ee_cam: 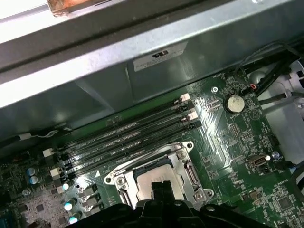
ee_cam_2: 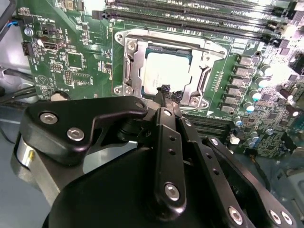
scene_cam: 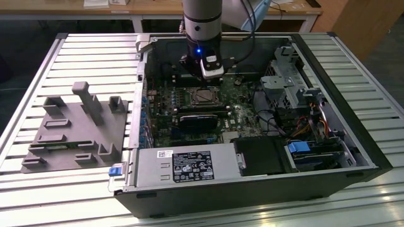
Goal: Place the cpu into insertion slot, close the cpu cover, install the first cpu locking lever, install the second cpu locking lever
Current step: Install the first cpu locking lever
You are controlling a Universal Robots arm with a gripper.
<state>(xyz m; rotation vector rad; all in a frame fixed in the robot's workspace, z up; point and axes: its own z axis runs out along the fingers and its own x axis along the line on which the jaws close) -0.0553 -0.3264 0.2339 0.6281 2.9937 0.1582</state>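
An open computer case (scene_cam: 252,201) lay on a slatted metal table (scene_cam: 88,56). On the exterior view's left sat a grey moulded holder (scene_cam: 69,137) (several upright posts on it). Long black memory slots (ee_cam: 123,137) crossed the green board (ee_cam: 237,142), with a coin battery (ee_cam: 233,103) near their end.

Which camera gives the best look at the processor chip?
Second wrist view: the chip sits close, silver top almost wholly showing. In the first wrist view the gripper hides part; the exterior view shows it far off.
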